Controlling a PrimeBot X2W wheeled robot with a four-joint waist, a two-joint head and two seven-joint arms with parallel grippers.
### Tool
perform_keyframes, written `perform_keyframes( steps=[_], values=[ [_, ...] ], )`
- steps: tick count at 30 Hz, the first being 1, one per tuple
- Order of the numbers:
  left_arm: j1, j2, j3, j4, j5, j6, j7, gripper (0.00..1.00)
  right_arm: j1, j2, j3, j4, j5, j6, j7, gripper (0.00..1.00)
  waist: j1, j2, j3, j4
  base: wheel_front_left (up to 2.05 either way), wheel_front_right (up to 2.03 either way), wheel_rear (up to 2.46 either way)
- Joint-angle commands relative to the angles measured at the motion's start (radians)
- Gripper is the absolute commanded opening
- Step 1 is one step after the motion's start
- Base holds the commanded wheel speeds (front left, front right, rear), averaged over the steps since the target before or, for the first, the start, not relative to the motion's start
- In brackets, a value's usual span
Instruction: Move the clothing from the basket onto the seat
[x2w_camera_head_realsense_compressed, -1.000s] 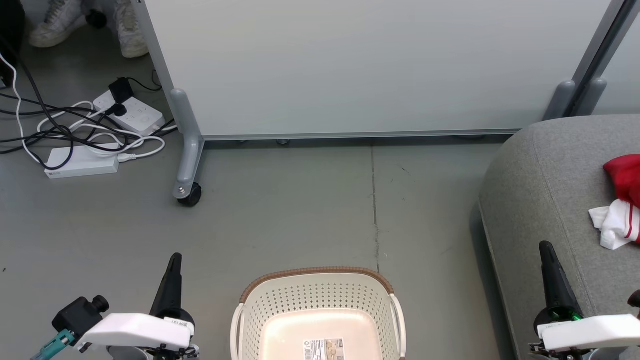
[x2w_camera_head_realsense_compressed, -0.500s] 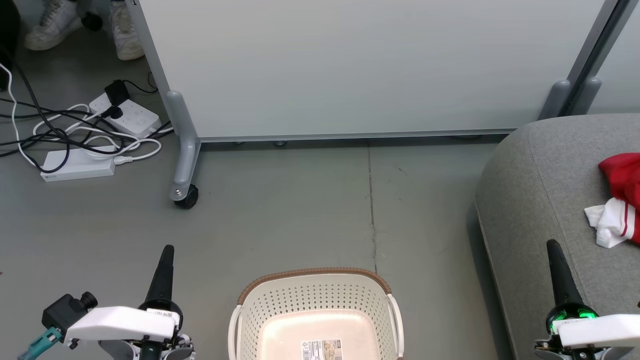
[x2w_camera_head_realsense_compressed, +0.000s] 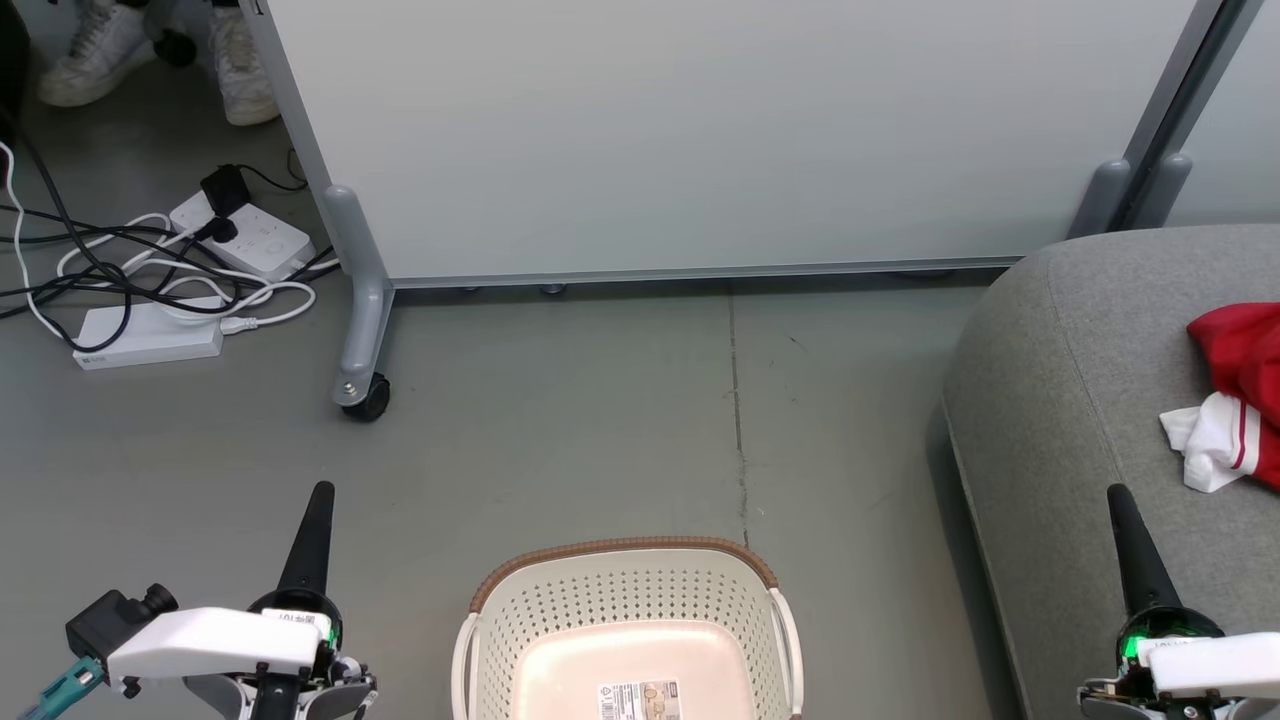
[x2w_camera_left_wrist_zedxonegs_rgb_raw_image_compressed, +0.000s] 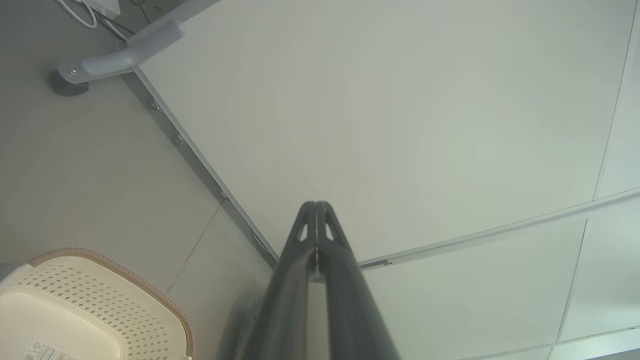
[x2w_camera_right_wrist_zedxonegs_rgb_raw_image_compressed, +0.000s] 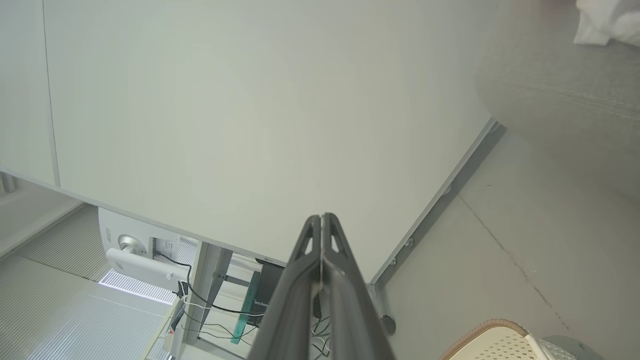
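Red clothing (x2w_camera_head_realsense_compressed: 1240, 350) is on the grey seat (x2w_camera_head_realsense_compressed: 1060, 420), basket (x2w_camera_head_realsense_compressed: 620, 546) on the floor (x2w_camera_head_realsense_compressed: 600, 420). The left gripper (x2w_camera_head_realsense_compressed: 321, 492) and right gripper (x2w_camera_head_realsense_compressed: 1117, 494) both have fingers pinched together.

So you've got the floor (x2w_camera_head_realsense_compressed: 600, 420) holding the basket (x2w_camera_head_realsense_compressed: 620, 548) down front, the seat (x2w_camera_head_realsense_compressed: 1060, 400) on the right (the clothing (x2w_camera_head_realsense_compressed: 1245, 350) sits bunched on top of it), plus cabled power strips (x2w_camera_head_realsense_compressed: 150, 345) and a partition caster (x2w_camera_head_realsense_compressed: 365, 395) up left.
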Motion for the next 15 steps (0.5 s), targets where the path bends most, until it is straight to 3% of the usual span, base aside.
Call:
perform_keyframes(
  steps=[1,15],
  values=[
    [-0.029,0.006,0.008,-0.01,-0.022,-0.007,0.006,0.0,-0.002,-0.013,0.002,-0.013,0.025,0.002,0.0,0.0,0.0,-0.0001,0.0,-0.001,0.0,0.0,0.0],
    [-0.035,0.009,0.034,-0.021,-0.136,-0.014,0.043,0.0,0.006,-0.048,0.022,-0.026,0.191,0.002,-0.009,0.0,0.0,-0.0001,-0.003,-0.011,0.0,0.0,0.0]
  ],
)
